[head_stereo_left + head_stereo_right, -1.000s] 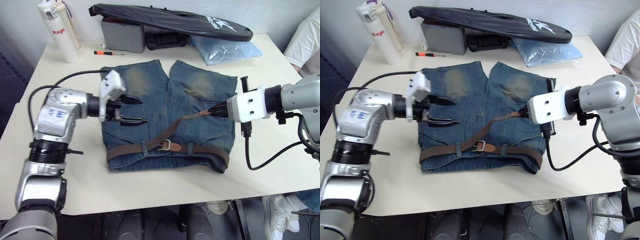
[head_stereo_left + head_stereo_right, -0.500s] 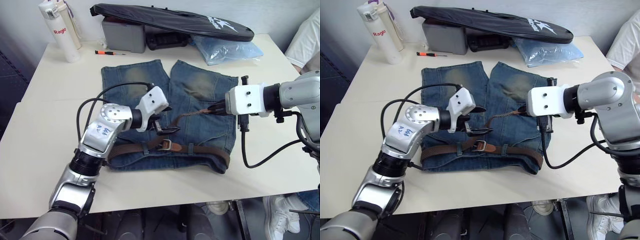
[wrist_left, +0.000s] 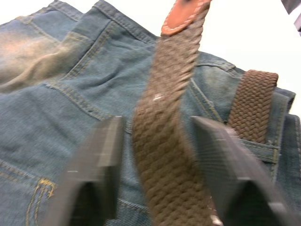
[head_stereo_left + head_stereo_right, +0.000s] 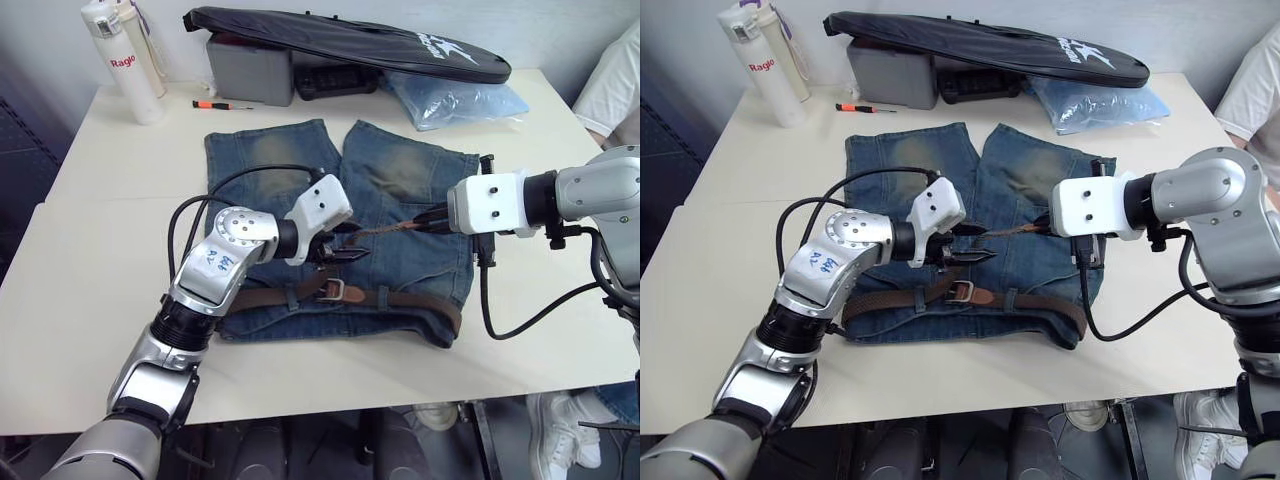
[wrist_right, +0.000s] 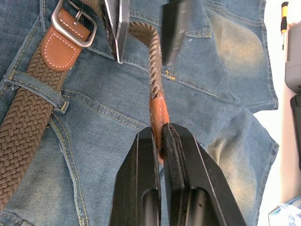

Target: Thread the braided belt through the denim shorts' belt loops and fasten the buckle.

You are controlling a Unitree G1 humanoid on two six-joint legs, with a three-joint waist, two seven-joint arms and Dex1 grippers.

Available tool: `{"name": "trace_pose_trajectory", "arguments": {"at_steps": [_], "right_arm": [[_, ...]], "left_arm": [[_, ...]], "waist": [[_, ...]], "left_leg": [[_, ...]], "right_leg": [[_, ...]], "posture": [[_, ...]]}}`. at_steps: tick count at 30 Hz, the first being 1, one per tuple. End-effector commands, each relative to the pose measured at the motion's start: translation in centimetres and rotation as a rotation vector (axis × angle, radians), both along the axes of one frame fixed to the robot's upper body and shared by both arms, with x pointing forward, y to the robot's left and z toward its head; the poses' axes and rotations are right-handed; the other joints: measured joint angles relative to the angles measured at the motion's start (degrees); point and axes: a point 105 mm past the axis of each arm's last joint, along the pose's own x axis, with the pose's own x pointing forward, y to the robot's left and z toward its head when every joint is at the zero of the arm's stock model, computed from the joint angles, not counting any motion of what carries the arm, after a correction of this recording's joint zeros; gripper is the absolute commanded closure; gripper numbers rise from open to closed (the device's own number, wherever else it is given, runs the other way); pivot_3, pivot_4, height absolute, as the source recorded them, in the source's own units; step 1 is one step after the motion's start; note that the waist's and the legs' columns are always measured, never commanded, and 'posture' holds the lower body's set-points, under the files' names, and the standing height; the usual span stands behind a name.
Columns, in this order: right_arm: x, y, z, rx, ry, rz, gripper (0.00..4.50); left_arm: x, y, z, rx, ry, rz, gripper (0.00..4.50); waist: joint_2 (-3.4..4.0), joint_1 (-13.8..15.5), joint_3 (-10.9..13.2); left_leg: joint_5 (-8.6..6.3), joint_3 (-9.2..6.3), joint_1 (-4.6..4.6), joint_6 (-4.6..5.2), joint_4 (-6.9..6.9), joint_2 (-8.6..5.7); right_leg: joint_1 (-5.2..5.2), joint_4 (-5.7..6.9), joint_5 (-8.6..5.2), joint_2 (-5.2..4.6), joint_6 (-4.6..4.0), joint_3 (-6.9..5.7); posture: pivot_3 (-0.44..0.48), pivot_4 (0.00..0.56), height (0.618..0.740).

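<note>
The left fingers (image 3: 99, 165) have swung in from the side and now sit wide around the belt (image 4: 385, 228) over the shorts (image 4: 400, 180), while the right fingers (image 5: 153, 155) pinch its leather tip, ready to feed it to the buckle (image 4: 333, 291).

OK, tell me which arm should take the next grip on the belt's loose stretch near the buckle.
Left. The left gripper is open astride the belt just above the buckle. The right gripper is shut on the belt's leather tip, holding it taut.
</note>
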Motion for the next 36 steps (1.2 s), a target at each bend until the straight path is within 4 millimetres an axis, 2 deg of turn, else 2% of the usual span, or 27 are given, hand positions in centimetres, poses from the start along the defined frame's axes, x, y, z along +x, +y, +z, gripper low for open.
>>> {"name": "trace_pose_trajectory", "arguments": {"at_steps": [1,2,7,8,10,12,15,16,19,22,26,31,36], "right_arm": [[-0.5,0.2,1.0,0.016,-0.04,0.015,4.5],[-0.6,0.2,0.9,0.019,-0.033,0.014,4.5],[-1.1,0.5,0.6,0.104,0.061,-0.011,4.5],[-1.1,0.6,0.8,0.12,0.07,-0.014,3.67],[-1.4,0.6,1.2,0.165,0.1,-0.027,2.98],[-1.6,0.5,1.6,0.202,0.128,-0.046,1.98],[-2.8,-1.0,0.6,0.172,0.227,-0.115,0.69],[-3.2,-0.5,-0.4,0.173,0.249,-0.112,0.14],[-3.9,0.4,-1.7,0.189,0.265,-0.102,0.06],[-3.8,2.6,-4.1,0.195,0.219,-0.071,0.06],[-3.9,4.2,-6.5,0.183,0.175,-0.053,0.06],[-3.9,4.9,-8.6,0.159,0.136,-0.038,0.06],[-3.0,5.3,-9.6,0.163,0.085,-0.041,0.06]], "left_arm": [[-0.4,-0.9,1.8,-0.027,-0.061,-0.042,3.95],[-0.4,-1.0,1.9,-0.032,-0.063,-0.043,4.42],[-0.5,-0.7,2.1,-0.045,-0.054,-0.039,4.47],[-0.5,-0.5,2.0,-0.045,-0.049,-0.033,4.5],[-0.4,-0.1,1.9,-0.057,-0.026,-0.017,4.5],[-0.3,0.3,1.8,-0.064,-0.005,0.001,4.5],[0.7,2.7,1.5,-0.134,0.143,0.162,4.5],[0.8,3.9,1.1,-0.141,0.185,0.207,4.5],[0.7,5.3,0.8,-0.143,0.23,0.253,4.5],[0.1,7.1,-0.1,-0.118,0.253,0.291,4.5],[0.5,9.4,-1.1,-0.067,0.257,0.35,4.5],[0.5,10.1,-1.7,-0.026,0.243,0.355,4.5],[0.3,10.1,-2.0,-0.009,0.247,0.335,4.5]], "waist": [[0.0,0.04,0.0],[0.0,0.05,0.0],[0.0,0.07,0.0],[0.0,0.07,0.0],[0.0,0.03,0.0],[0.0,0.07,0.0],[0.0,0.23,0.0],[0.0,0.24,0.0],[-0.08,-0.23,-0.05],[-0.15,-0.34,-0.09],[-0.17,-0.08,-0.1],[-0.19,0.4,-0.11],[-0.19,-0.08,-0.12]], "left_leg": [[0.0,0.0,0.0,0.0,0.0,0.0],[0.0,0.0,0.0,0.0,0.0,0.0],[0.0,0.0,0.0,0.0,0.0,0.0],[0.0,0.0,0.0,0.0,0.0,0.0],[0.0,-0.01,0.0,0.0,0.0,0.0],[0.0,-0.01,0.0,0.0,0.0,0.0],[0.0,-0.03,-0.03,0.0,0.0,0.0],[0.0,-0.09,-0.03,0.0,0.0,0.0],[-0.01,-0.12,0.0,0.01,-0.04,0.0],[0.0,-0.1,0.01,0.01,-0.01,0.01],[0.0,-0.11,0.01,-0.01,-0.01,0.01],[0.0,-0.12,-0.03,0.0,0.03,0.01],[0.0,-0.12,-0.01,0.0,0.0,0.01]], "right_leg": [[0.0,0.0,0.0,0.0,0.0,0.0],[0.0,0.0,0.0,0.0,0.0,0.0],[0.0,0.0,0.0,0.0,0.0,0.0],[0.0,0.0,0.01,0.0,0.0,0.0],[0.0,0.0,0.01,0.0,-0.01,0.0],[0.0,0.0,0.01,0.0,-0.01,0.0],[0.0,-0.02,0.01,0.01,-0.01,0.0],[0.03,-0.03,0.01,0.0,-0.01,-0.04],[0.04,-0.06,0.01,0.03,-0.01,-0.06],[0.04,-0.02,0.02,0.03,-0.02,-0.03],[0.03,-0.02,0.02,0.03,-0.02,-0.03],[0.05,-0.06,0.03,0.03,-0.04,-0.05],[0.05,-0.06,0.03,0.04,-0.04,-0.05]], "posture": [[0.0,0.15,0.74],[0.0,0.15,0.74],[0.0,0.15,0.74],[0.0,0.15,0.74],[0.0,0.15,0.74],[0.0,0.15,0.74],[0.0,0.15,0.74],[0.0,0.15,0.74],[0.0,0.15,0.74],[0.0,0.15,0.74],[0.0,0.15,0.74],[0.0,0.15,0.74],[0.0,0.15,0.74]]}}
